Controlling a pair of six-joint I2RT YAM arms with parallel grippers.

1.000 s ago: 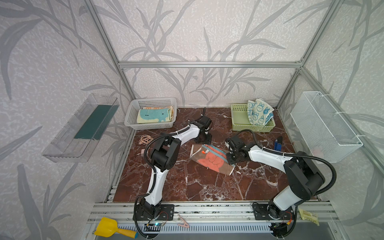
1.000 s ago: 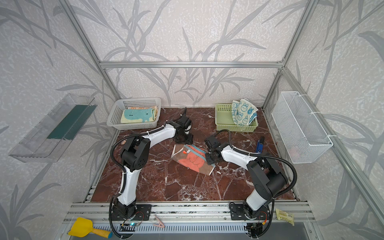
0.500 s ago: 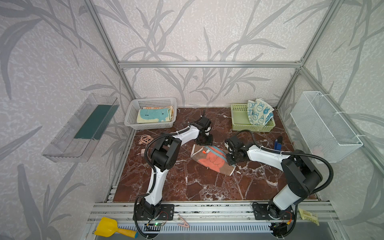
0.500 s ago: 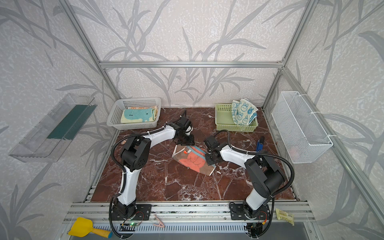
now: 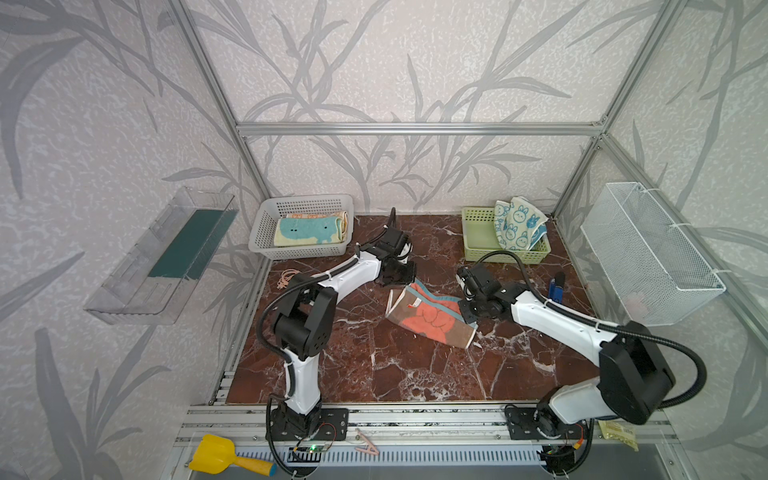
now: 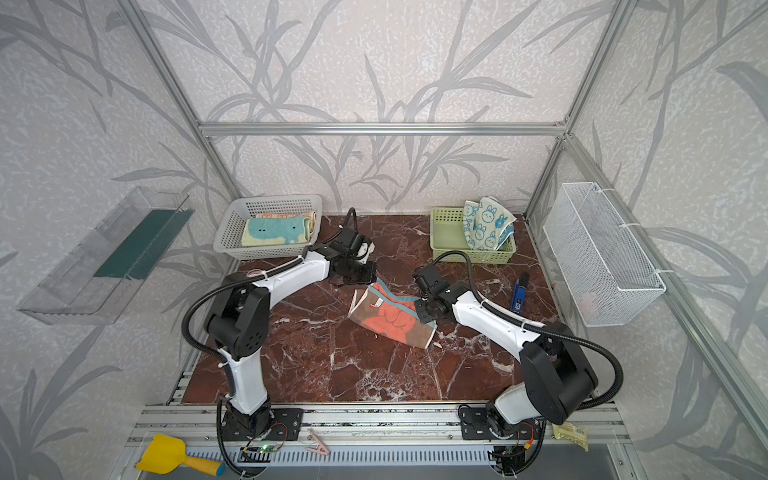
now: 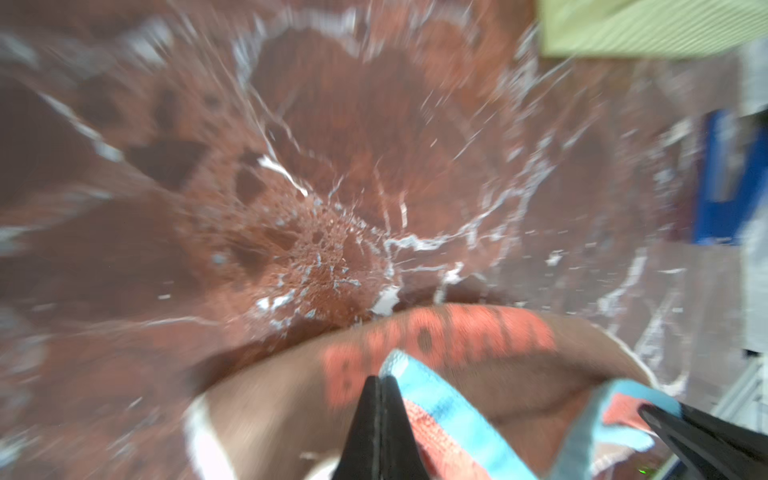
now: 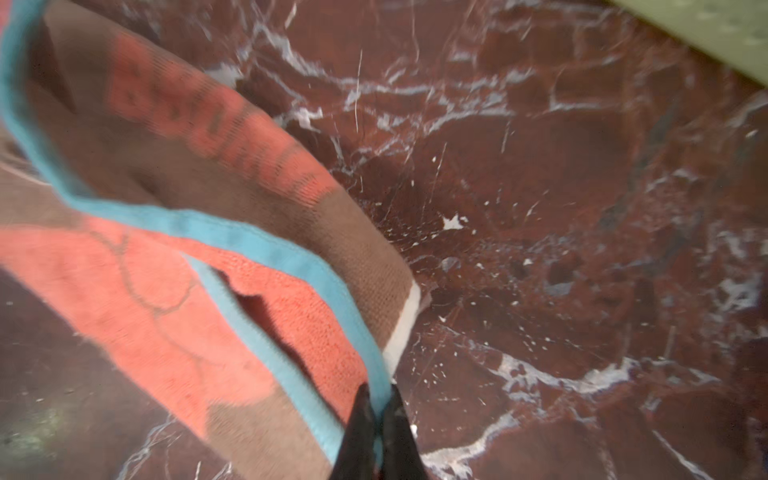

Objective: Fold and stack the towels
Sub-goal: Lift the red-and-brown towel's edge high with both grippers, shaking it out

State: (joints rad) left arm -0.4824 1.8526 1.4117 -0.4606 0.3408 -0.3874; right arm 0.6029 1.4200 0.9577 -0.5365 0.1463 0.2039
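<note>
A brown towel with red letters and a blue edge (image 5: 428,318) (image 6: 390,318) lies mid-table, its far edge raised between the arms. My left gripper (image 5: 409,279) (image 7: 380,379) is shut at its far left corner, the blue edge (image 7: 440,407) pinched at the tips. My right gripper (image 5: 464,313) (image 8: 376,395) is shut on the blue edge (image 8: 266,249) at the right corner. A teal hippo towel (image 5: 309,230) lies folded on an orange one in the white basket (image 5: 266,232). A white towel with blue bunnies (image 5: 517,224) hangs over the green basket (image 5: 478,241).
A blue pen-like object (image 5: 555,286) lies on the marble behind the right arm's forearm. Rubber bands (image 5: 286,277) lie near the left edge. A wire basket (image 5: 648,253) hangs on the right wall, a clear shelf (image 5: 162,253) on the left wall.
My left gripper shut on the towel's far left corner and rose. The right gripper kept its hold and that side of the towel shifted slightly.
</note>
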